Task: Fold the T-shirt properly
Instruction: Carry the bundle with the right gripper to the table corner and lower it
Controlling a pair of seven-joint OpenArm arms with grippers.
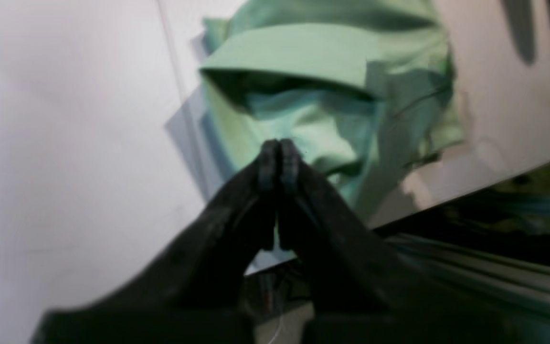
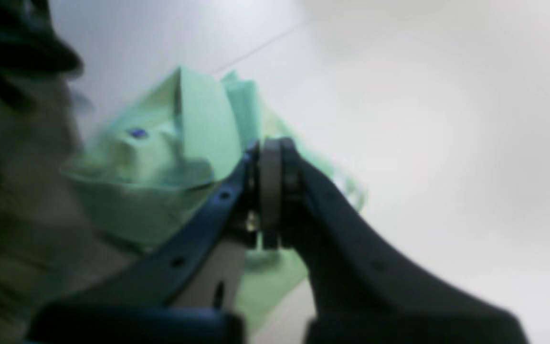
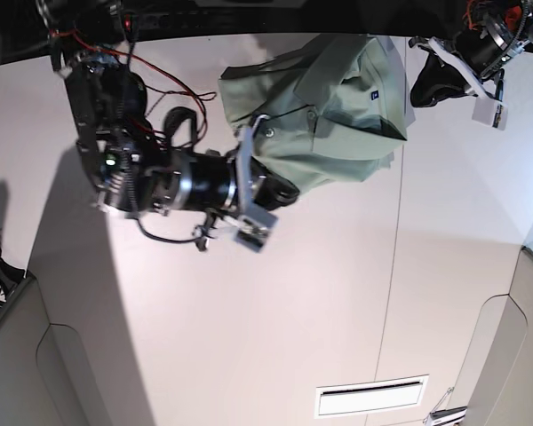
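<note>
At the far edge of the table (image 3: 249,337), the shirt (image 3: 338,106) lies in a loose, rumpled heap, part-folded over itself, a small dark label showing near the top of the pile. One corner of it sits close to the table's edge in the left wrist view. The right gripper (image 3: 282,191) hangs just over the near hem of the heap; in its wrist view the jaws are pressed together with no cloth visibly between them, though blur makes that hard to be sure of. The left gripper (image 1: 279,155) is off beside the shirt's other side, jaws also pressed together and empty, the cloth lying beyond its tips.

My read is that the shirt is light, soft and limp: it will sag, drag and bunch when lifted, and layers will cling so a pinch may catch more than one. It is not fragile, and thin cloth can slip from a shallow grip. Best holds look like firm seams, the shoulder seams either side of the collar or the two hem corners, taken by both arms at once so the cloth can be drawn flat before any fold
</note>
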